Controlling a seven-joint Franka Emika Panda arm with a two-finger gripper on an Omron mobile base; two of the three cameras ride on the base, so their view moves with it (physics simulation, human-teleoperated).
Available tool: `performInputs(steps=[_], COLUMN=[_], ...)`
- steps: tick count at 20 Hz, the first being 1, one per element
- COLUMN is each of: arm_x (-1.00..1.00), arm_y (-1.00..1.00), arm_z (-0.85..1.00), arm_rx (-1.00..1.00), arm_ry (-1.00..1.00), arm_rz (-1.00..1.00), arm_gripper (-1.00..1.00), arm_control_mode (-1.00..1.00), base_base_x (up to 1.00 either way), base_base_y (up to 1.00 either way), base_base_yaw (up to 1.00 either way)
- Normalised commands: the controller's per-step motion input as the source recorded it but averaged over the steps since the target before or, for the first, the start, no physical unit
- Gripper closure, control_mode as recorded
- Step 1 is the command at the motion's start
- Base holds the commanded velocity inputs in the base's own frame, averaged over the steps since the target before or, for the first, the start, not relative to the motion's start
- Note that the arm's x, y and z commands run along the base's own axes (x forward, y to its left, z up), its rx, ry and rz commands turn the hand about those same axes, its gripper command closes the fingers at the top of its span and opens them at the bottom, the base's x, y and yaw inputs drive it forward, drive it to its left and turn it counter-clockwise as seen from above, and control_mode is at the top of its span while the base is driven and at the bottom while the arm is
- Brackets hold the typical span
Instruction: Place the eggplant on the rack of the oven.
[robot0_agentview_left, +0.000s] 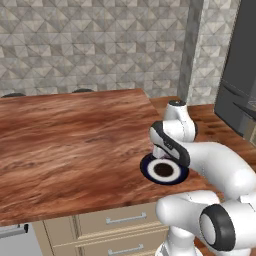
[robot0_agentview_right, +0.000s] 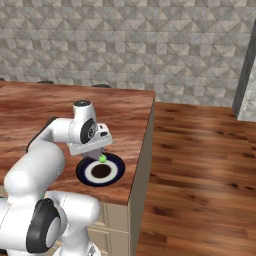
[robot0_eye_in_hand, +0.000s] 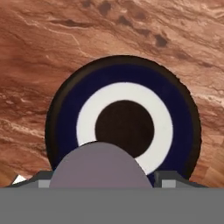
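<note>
**Eggplant lifted over plate, oven transfer pending**

Tool (robot0_agentview_right: 98, 152) hangs just above the plate (robot0_agentview_right: 82, 172), centre-left of the right base view, pinching the eggplant (robot0_eye_in_hand: 101, 166). Green stem tip peeks out under the hand. In the hand view the purple body bulges at bottom centre, between the fingertips, overlapping the plate's dark middle. Judged: held low over the plate. Worktop (robot0_agentview_left: 70, 140) bare around it. Dark appliance (robot0_agentview_left: 240, 85) at the far right edge of the left base view; arm's own elbow crowds that side.
</note>
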Motion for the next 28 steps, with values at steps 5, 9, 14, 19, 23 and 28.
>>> performInputs(steps=[5, 9, 14, 19, 23, 28], arm_x=[-0.32, -0.31, -0.42, -0.51, -0.51, -0.28], arm_y=[0.05, 0.05, 0.03, 0.00, 0.00, 0.00], arm_z=[0.56, 0.42, 0.46, 0.31, 0.12, 0.01], arm_rx=[0.00, 0.00, 0.00, 0.00, 0.00, 0.00], arm_ry=[0.00, 0.00, 0.00, 0.00, 0.00, -0.01], arm_rz=[0.00, 0.00, 0.00, -0.03, -0.09, -0.12], arm_gripper=[1.00, 1.00, 1.00, 1.00, 1.00, 1.00], arm_control_mode=[-1.00, -1.00, -1.00, -1.00, -1.00, -1.00], base_base_x=[0.00, 0.00, 0.00, 0.00, 0.00, 0.00], base_base_y=[0.00, 0.00, 0.00, 0.00, 0.00, 0.00], base_base_yaw=[0.00, 0.00, 0.00, 0.00, 0.00, 0.00])
